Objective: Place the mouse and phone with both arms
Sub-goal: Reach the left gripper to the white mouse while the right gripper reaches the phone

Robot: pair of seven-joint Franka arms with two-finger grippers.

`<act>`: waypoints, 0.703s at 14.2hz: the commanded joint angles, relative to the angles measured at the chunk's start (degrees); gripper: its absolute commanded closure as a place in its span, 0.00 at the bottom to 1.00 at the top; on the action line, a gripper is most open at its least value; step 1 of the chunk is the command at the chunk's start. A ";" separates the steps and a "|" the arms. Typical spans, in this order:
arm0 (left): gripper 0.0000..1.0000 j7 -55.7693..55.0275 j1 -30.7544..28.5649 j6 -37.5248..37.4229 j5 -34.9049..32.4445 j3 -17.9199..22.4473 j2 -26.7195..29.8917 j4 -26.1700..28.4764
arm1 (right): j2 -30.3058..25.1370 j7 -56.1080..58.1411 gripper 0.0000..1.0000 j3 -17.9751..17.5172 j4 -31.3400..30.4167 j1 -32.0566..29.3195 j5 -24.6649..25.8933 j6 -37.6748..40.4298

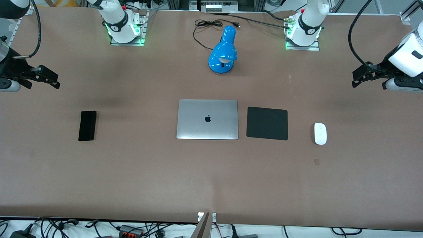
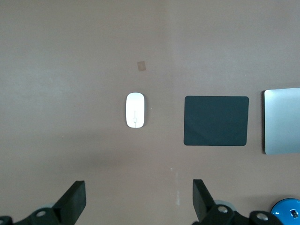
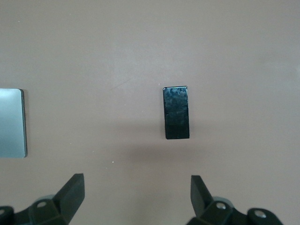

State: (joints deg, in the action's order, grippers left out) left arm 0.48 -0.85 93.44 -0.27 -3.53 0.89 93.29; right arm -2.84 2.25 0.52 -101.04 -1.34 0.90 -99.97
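The white oval mouse point(image 1: 320, 133) lies on the brown table toward the left arm's end, beside the black mouse pad point(image 1: 267, 123). It also shows in the left wrist view point(image 2: 135, 110). The black phone point(image 1: 87, 125) lies flat toward the right arm's end and shows in the right wrist view point(image 3: 176, 112). My left gripper point(image 1: 354, 79) is open and empty, up in the air over bare table point(image 2: 139, 197) beside the mouse. My right gripper point(image 1: 56, 81) is open and empty, up over bare table point(image 3: 137, 190) beside the phone.
A closed silver laptop point(image 1: 207, 119) lies mid-table between the phone and the mouse pad. A blue desk lamp point(image 1: 223, 49) with a black cord stands farther from the front camera than the laptop. A small tape patch point(image 1: 316, 161) lies nearer than the mouse.
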 commanded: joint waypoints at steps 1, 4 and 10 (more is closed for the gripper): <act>0.00 0.22 -0.38 -1.42 0.53 -0.17 -0.89 -1.89 | -1.55 -0.84 0.00 -0.61 0.06 -0.51 -0.11 1.09; 0.00 -0.30 -0.47 -1.42 0.53 -0.17 -0.89 -1.89 | -1.30 -0.76 0.00 -0.61 0.05 -0.51 -0.11 1.09; 0.00 0.22 -0.81 -8.63 0.61 0.27 -4.65 -2.59 | -0.51 -0.58 0.00 -0.44 -0.04 -0.60 -0.20 1.97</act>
State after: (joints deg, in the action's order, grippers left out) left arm 0.47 -0.92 87.07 -0.27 -3.49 -0.79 93.20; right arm -3.42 2.17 0.52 -101.12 -1.35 0.90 -99.18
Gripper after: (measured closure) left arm 0.000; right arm 0.000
